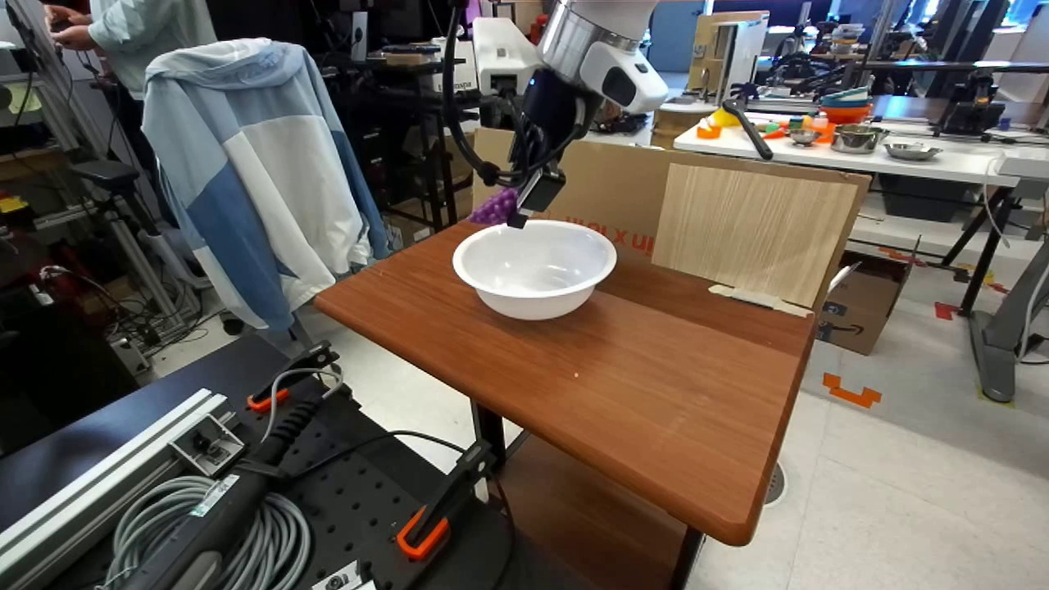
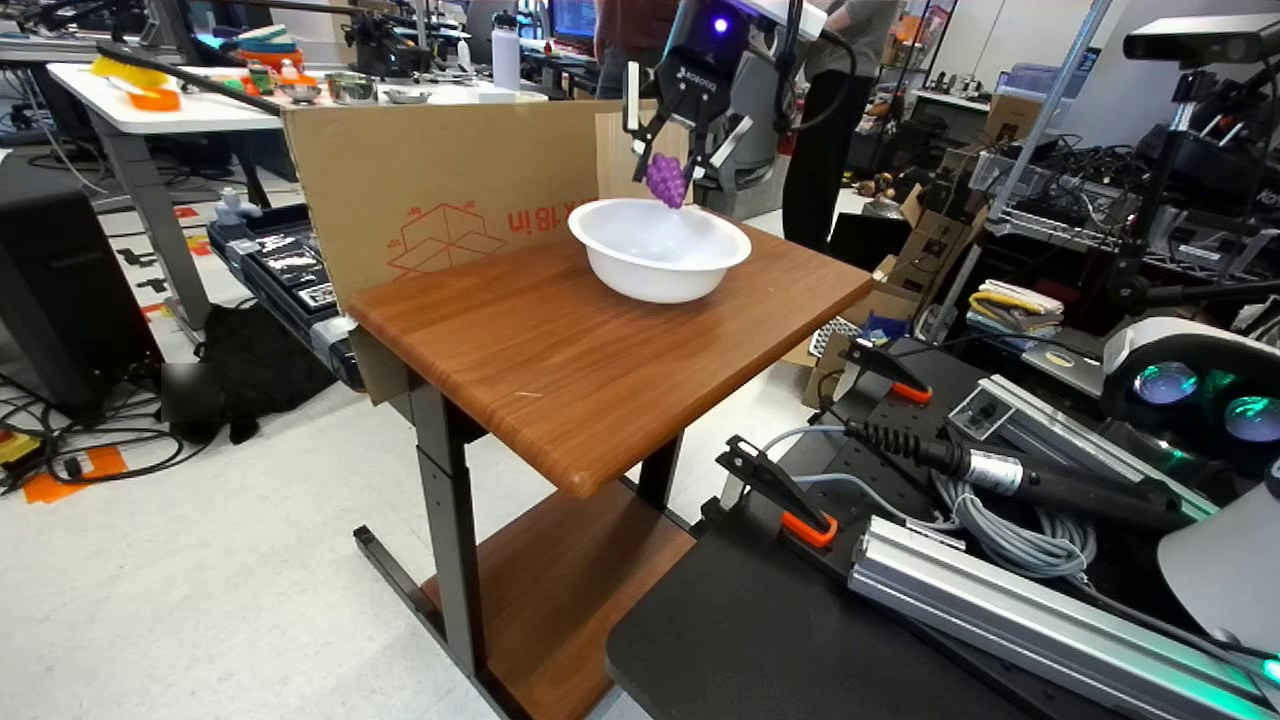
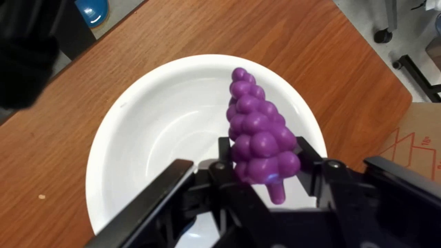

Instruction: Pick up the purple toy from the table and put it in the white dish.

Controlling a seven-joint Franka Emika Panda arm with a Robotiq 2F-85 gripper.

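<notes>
The part-closed gripper [image 3: 263, 150] pinches the purple toy [image 3: 259, 132] between 2 fingers [image 3: 224, 148]

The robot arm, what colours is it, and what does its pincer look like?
The arm is chunky and rounded, white with a silver section, and a black cable curves beside it. The pincer is mostly black, with two jointed fingers, silvery dots that may be screws, and white lettering that seems to read ROBOTIQ. A little blue-violet light glows above the lettering.
</notes>
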